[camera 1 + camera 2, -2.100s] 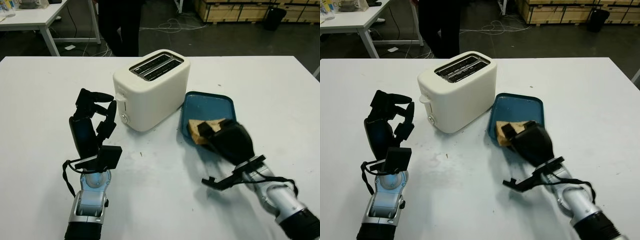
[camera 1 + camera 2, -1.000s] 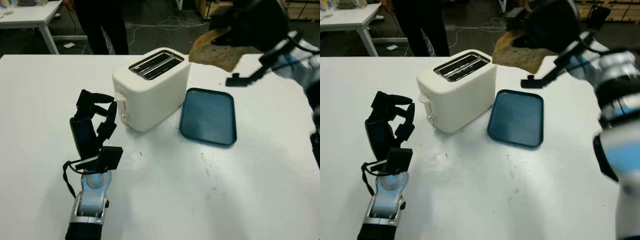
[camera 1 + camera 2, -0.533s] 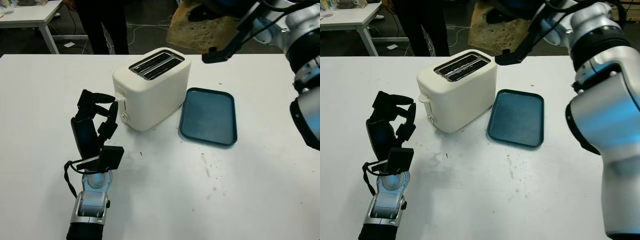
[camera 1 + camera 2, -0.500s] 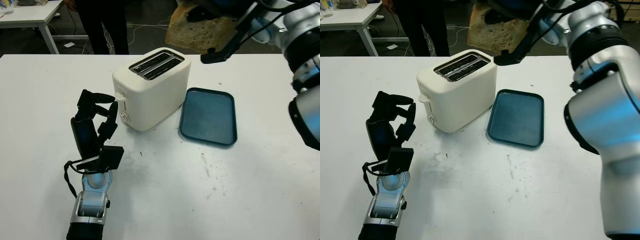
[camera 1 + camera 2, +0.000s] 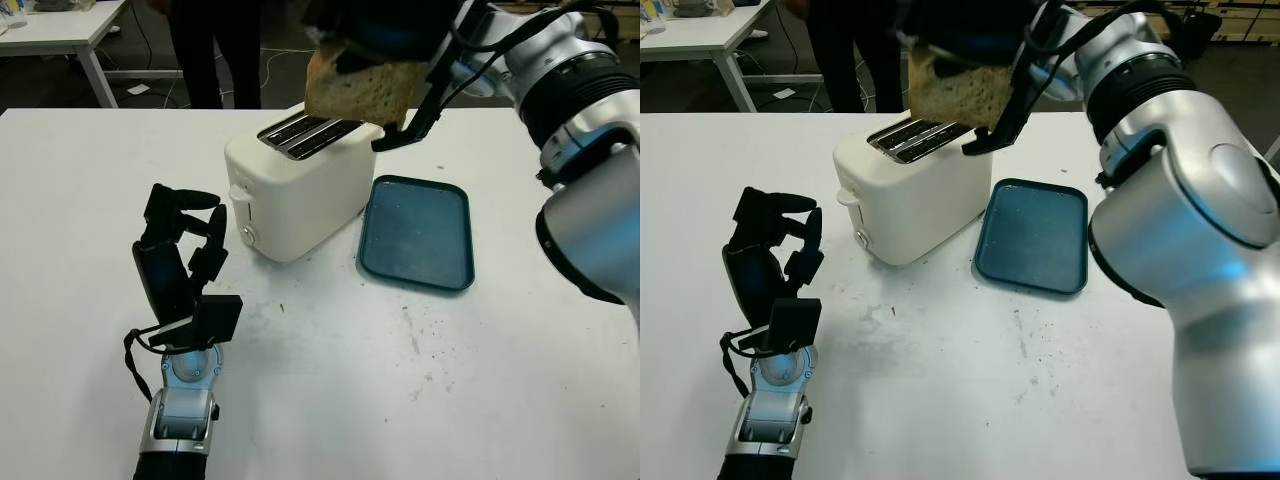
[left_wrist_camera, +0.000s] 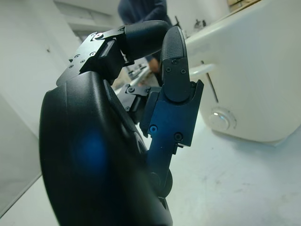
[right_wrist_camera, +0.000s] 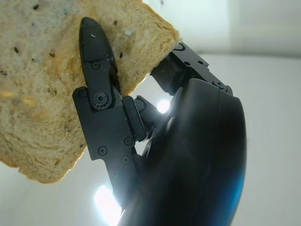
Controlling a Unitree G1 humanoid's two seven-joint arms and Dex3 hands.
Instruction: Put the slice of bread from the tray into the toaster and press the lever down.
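Observation:
The slice of bread (image 5: pixel 358 90) hangs upright just above the far end of the white toaster (image 5: pixel 300 185), over its two top slots (image 5: pixel 300 133). My right hand (image 5: pixel 385 30) is shut on the bread from above; a black finger (image 7: pixel 96 70) presses across the slice (image 7: pixel 42 84). The blue tray (image 5: pixel 418 232) lies bare to the right of the toaster. The toaster's lever (image 5: pixel 238 192) is up on its near-left end, with a round knob (image 6: pixel 221 118) below it. My left hand (image 5: pixel 180 255) stands upright left of the toaster, fingers curled, holding nothing.
A person (image 5: pixel 215 50) stands beyond the table's far edge behind the toaster. A second white table (image 5: pixel 60 30) is at the back left. Cables lie on the floor behind. Crumbs dot the white tabletop (image 5: pixel 420 350) in front of the tray.
My right hand has lifted the bread from the tray, then carried it left and down, to just over the toaster's slots. The left hand has barely shifted.

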